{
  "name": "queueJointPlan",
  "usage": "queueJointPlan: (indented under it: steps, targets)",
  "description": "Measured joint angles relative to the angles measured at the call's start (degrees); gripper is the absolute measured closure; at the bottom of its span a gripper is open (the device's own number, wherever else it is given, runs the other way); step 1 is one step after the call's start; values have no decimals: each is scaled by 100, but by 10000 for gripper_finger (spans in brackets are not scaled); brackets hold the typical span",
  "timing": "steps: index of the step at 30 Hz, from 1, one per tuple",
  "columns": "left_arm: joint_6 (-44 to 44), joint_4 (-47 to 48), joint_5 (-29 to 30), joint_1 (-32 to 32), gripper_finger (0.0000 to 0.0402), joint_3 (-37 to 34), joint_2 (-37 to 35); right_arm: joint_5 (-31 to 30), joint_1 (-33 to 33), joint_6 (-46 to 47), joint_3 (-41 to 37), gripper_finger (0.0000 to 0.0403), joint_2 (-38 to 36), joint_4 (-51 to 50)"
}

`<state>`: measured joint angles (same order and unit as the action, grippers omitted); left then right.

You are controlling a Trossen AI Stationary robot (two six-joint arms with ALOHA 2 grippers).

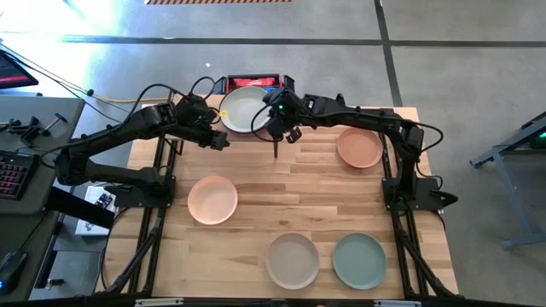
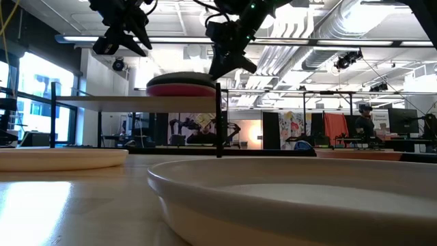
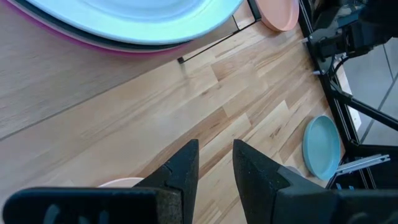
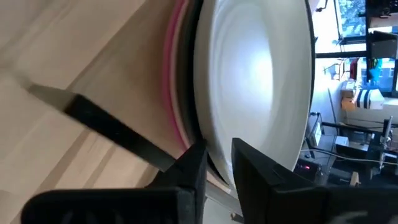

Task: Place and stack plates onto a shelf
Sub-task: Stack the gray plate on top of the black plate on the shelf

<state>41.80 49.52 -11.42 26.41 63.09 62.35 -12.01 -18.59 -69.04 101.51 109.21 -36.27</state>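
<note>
A stack of plates sits on the shelf point(image 2: 102, 102) at the table's far edge. The off-white plate point(image 1: 241, 109) is on top, with a dark plate and a pink plate point(image 4: 174, 74) under it. My right gripper point(image 4: 219, 146) is at the stack's right rim, just above shelf height point(image 2: 229, 65), its fingers a narrow gap apart. My left gripper point(image 3: 216, 146) hovers nearer than the shelf, left of the stack point(image 1: 218, 140), narrowly open and empty. Several plates lie flat on the table: orange point(image 1: 359, 147), peach point(image 1: 212, 199), beige point(image 1: 293, 259) and sage green point(image 1: 358, 260). My right gripper has its fingers point(image 4: 193, 162) at the right rim of the off-white plate point(image 4: 211, 134), which lies flat on the stack. Whether they touch the rim I cannot tell.
The shelf's thin dark upright point(image 2: 218, 123) stands just below my right gripper. The arms' dark frames run along the table's left and right sides. There is bare wood in the table's middle point(image 1: 290, 188). Desks and a keyboard stand left of the table.
</note>
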Motion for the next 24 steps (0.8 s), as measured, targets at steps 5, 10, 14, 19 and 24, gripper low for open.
queueJointPlan:
  steps: [5,10,14,19,24]
  targets:
    - [0,3,2,0,314,0,-1,62,4,182,0,341,-77,-182]
    - [-27,20,2,0,314,0,0,290,22,512,0,341,-96,-479]
    - [-142,20,3,0,314,0,-1,597,108,734,0,341,-98,-502]
    - [-149,20,4,0,314,0,0,614,206,869,0,341,-98,-357]
    - [-151,20,4,0,314,0,0,645,215,1063,0,341,-98,-150]
